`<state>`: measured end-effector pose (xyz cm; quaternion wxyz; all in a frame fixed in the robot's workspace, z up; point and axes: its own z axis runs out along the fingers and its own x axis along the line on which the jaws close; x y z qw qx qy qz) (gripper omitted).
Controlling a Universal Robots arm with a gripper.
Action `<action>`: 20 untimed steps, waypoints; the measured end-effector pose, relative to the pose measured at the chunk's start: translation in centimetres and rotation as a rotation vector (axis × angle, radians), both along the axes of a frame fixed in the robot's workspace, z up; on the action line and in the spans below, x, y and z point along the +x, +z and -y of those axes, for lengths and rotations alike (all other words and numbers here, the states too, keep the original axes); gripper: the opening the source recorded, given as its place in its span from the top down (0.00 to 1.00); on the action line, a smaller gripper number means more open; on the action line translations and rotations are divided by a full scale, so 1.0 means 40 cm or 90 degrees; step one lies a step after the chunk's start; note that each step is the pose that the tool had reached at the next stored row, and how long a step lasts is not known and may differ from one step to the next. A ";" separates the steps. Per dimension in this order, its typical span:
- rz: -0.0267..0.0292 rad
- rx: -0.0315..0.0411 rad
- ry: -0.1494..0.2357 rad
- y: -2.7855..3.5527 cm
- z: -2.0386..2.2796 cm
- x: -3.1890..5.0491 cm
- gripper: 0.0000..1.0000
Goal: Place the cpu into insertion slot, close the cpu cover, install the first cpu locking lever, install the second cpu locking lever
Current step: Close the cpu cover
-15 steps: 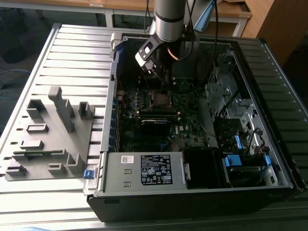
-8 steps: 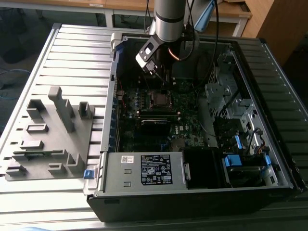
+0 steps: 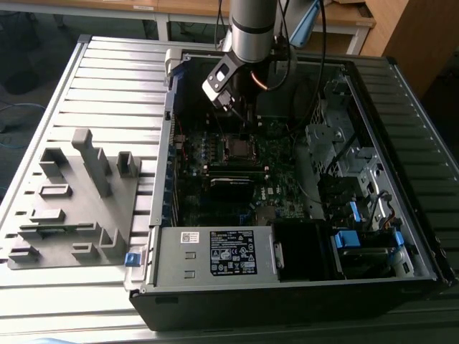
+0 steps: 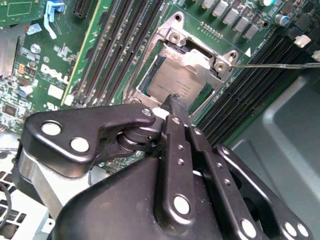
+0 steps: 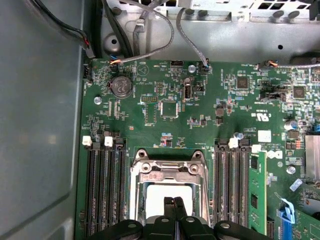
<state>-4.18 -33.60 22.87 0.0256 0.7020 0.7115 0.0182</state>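
Your gripper (image 4: 176, 102), pressed together, sits at the edge of the cpu cover (image 4: 199, 61), above the cpu (image 4: 166, 82). I judge you are closing the cover, which needs a gentle downward push.

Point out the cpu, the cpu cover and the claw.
cpu (image 5: 156, 200), first wrist view, bare metal top.
cpu cover (image 5: 172, 176), first wrist view, silver frame bar.
claw (image 5: 174, 201), first wrist view, between its fingertips.

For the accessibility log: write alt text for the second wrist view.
The shut gripper hangs over the cpu, whose grey top shows through the cpu cover on a green circuit board. Long black memory slots run along both sides, and a thin metal lever sticks out past one corner.
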 end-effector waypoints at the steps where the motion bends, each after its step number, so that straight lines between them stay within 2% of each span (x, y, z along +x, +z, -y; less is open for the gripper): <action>1: 0.0000 0.0000 0.004 0.000 0.000 0.000 0.89; 4: 0.0000 0.0000 0.021 0.000 0.000 0.000 0.89; 12: 0.0000 0.0000 0.023 0.000 0.000 0.000 0.89; 17: 0.0000 0.0000 0.052 0.000 0.000 0.000 0.89; 20: 0.0000 0.0001 0.056 0.000 0.000 0.000 0.89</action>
